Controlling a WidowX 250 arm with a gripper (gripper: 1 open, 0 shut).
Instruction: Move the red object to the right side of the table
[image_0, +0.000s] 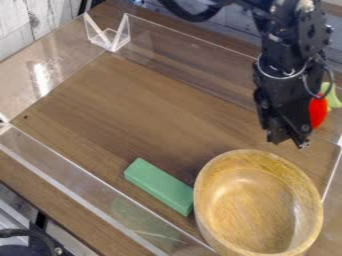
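My black gripper (289, 138) points steeply down over the right part of the dark wood-grain table (147, 110), just above the far rim of the bowl. The red object (318, 111), a small bright red toy, shows right beside the gripper's right side, close to the right acrylic wall. Its lower part is hidden by the gripper body. The dark fingers blend together, so their spacing does not show, and I cannot tell whether they still touch the red object.
A round light wooden bowl (203, 192) sits at the front right. A flat green block (160, 186) lies left of it near the front wall. Low clear acrylic walls (201, 48) border the tabletop, with a small clear stand (107, 33) at the back left.
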